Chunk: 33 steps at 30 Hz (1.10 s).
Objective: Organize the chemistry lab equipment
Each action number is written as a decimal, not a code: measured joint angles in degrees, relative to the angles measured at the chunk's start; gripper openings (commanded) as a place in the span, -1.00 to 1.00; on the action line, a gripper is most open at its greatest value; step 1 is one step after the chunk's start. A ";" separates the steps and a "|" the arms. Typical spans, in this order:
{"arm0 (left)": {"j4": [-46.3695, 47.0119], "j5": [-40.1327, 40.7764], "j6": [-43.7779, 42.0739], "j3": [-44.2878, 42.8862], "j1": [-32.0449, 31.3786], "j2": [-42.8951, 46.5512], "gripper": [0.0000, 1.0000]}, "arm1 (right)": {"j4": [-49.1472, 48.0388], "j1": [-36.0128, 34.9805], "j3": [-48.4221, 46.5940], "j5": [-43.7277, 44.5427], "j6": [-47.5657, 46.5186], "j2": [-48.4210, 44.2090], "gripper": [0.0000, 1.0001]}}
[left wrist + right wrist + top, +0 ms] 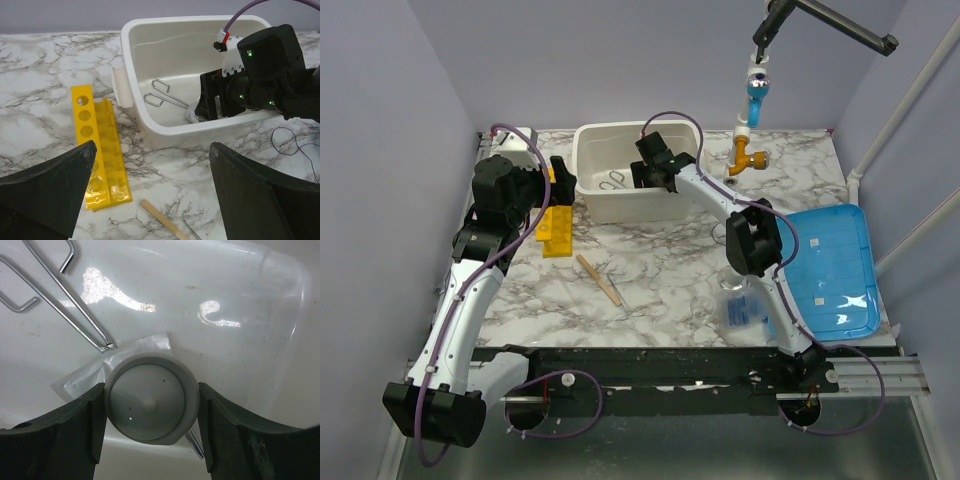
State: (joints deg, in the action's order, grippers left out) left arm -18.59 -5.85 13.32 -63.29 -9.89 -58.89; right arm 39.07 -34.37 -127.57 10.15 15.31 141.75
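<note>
Right gripper point(150, 410) of mine is down inside the white tub point(170, 135), its two fingers pressed against opposite sides of a round white piece point(147, 397), which I hold pinched between them just above the tub floor. Beneath that piece lies a flat clear packet point(90, 375), and the silver tongs point(170, 101) rest on the tub bottom beside it, their tip touching the packet's edge. My left gripper point(152, 170) hangs over the marble table point(660, 260) with its fingers spread as wide as they go, holding nothing. Below it and to its left the yellow tube rack point(102, 150) lies flat on the table, close beside the tub's outer wall. The tan wooden stick point(599, 279) lies loose on the marble nearer my bases, apart from the rack. The clear bag with blue contents point(745, 305) sits under my right arm, just beside the blue tray point(835, 265) at the table's right edge.
</note>
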 measured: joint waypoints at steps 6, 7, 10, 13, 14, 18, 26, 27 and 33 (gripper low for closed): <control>-0.09 -0.15 0.00 -0.02 -0.31 -0.55 0.97 | -0.37 0.00 0.81 0.02 -0.46 0.00 0.46; -0.13 -0.20 0.00 -0.02 -0.37 -0.57 0.97 | -0.39 0.00 0.83 0.02 -0.46 0.00 0.53; -0.39 -0.20 0.02 -0.02 -0.37 -0.59 0.97 | -0.39 0.00 0.90 0.02 -0.81 -0.02 0.66; -0.39 -0.22 0.02 -0.02 -0.39 -0.59 0.97 | -0.39 0.00 0.90 0.02 -1.25 -0.04 0.73; -0.39 -0.22 0.02 -0.02 -0.44 -0.59 0.97 | -0.39 0.00 0.90 0.02 -1.42 -0.07 0.75; -0.39 -0.22 0.02 -0.02 -0.55 -0.59 0.97 | -0.35 0.00 0.87 0.02 -2.05 -0.11 0.81; -0.42 -0.22 0.02 -0.02 -0.74 -0.59 0.97 | 1.07 0.04 -0.44 0.07 -2.95 -0.22 0.93; -0.39 -0.20 0.02 -0.02 -0.74 -0.59 0.97 | 1.31 0.11 -0.44 0.07 -2.97 -0.37 1.00; -0.39 -0.20 0.04 -0.02 -0.74 -0.59 0.97 | 2.64 0.26 -0.52 0.13 -2.99 -2.67 1.00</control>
State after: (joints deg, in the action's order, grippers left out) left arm -18.98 -6.04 13.37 -63.31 -10.63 -59.48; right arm 41.71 -34.11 -128.09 10.28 12.32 139.09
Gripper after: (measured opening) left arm 0.985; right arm 0.998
